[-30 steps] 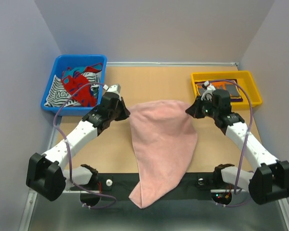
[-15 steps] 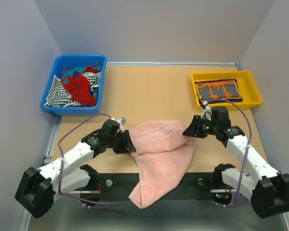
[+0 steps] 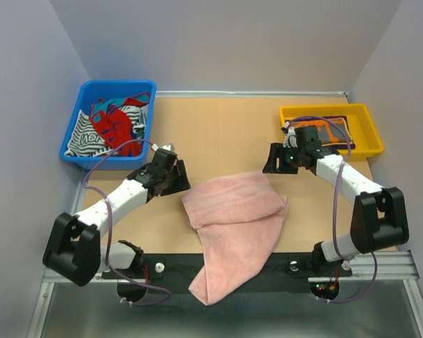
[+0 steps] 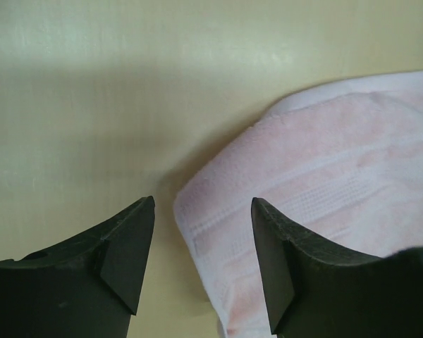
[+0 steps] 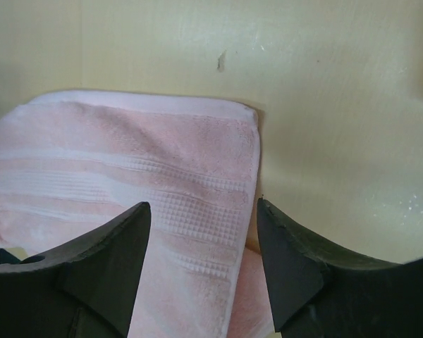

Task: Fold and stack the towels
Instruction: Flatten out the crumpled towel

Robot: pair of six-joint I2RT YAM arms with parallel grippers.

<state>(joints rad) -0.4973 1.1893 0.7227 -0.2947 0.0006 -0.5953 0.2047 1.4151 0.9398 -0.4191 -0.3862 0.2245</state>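
Note:
The pale pink towel (image 3: 233, 211) lies folded over on the table, its near end hanging over the front edge. My left gripper (image 3: 178, 182) stands open just left of the fold's far left corner. In the left wrist view that gripper (image 4: 203, 204) frames the towel's corner (image 4: 324, 162) without touching it. My right gripper (image 3: 273, 160) is open above the far right corner, and the right wrist view shows its jaws (image 5: 204, 204) apart over the towel (image 5: 127, 162). The grey-and-orange towel (image 3: 333, 131) lies in the yellow tray, on a dark purple towel (image 3: 340, 118) of which only an edge shows.
The yellow tray (image 3: 366, 121) sits at the back right, partly behind my right arm. A blue bin (image 3: 84, 158) of mixed cloths stands at the back left. Grey walls close in both sides and the back.
Both grippers carried the pink towel's far edge toward the front, folding it over. They then opened, let go and pulled back toward the far side.

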